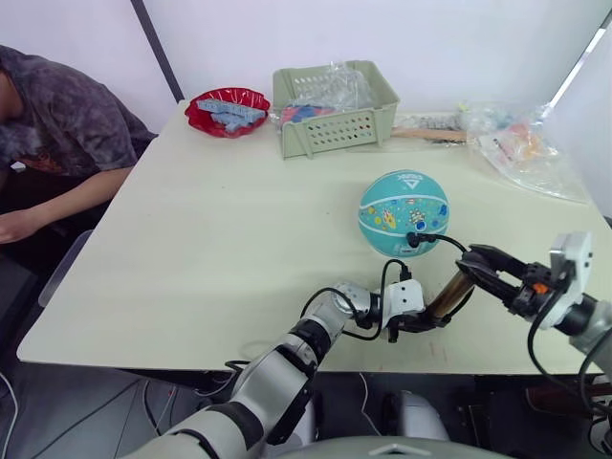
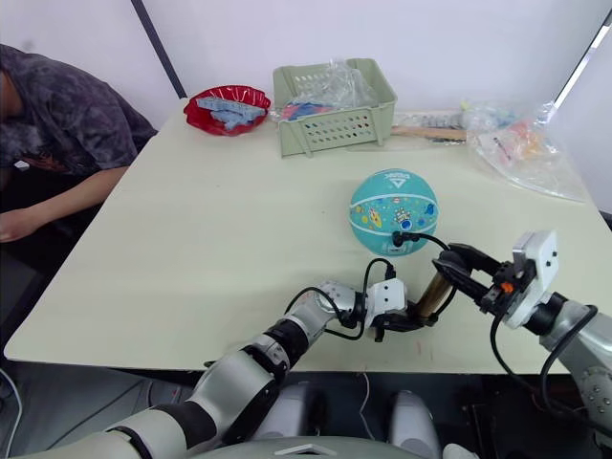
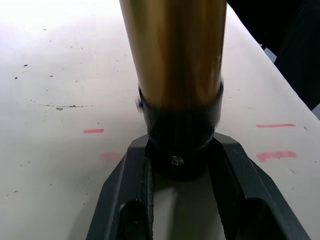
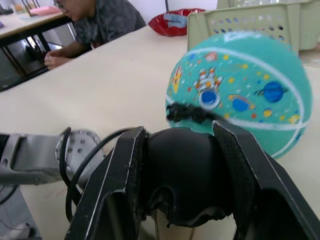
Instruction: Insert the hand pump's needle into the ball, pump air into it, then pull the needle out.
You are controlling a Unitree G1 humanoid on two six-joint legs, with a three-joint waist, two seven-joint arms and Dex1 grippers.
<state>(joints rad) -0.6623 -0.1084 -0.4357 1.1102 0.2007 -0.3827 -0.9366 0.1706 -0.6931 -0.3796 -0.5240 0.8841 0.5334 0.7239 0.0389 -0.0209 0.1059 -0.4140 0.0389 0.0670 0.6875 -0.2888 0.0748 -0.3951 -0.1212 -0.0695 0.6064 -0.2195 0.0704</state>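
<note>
Left gripper (image 1: 427, 323) sat low at the table's near edge, fingers clamped on the black bottom cap of the hand pump (image 1: 448, 295); the left wrist view showed that cap wedged between the two fingers (image 3: 125, 185), bronze barrel rising from it. Pump stood tilted, lower end on the table (image 1: 191, 239) near the front edge, upper end leaning toward the robot's right. Right gripper (image 1: 475, 260) came in from the right, fingers closed around the pump's top black cap; in the right wrist view the cap filled the space between both fingers (image 4: 120, 175). Thin black hose (image 1: 443, 239) arched from the pump's lower end up and over to the ball (image 1: 403, 213). Needle (image 1: 417, 240) with its black angled fitting sat at the ball's near lower side, touching the surface; the metal pin itself was too small to tell. Ball rested on the table just beyond the pump, right of centre, teal with cartoon prints and a white logo on top. Red marks on the tabletop around the pump's base. Farther back: green basket (image 1: 335, 110) with bagged items, red bowl (image 1: 227, 111) to its left, clear plastic bags (image 1: 526, 143) at far right. A person (image 1: 57, 124) leaned over at the table's far left, forearm resting beside it.
</note>
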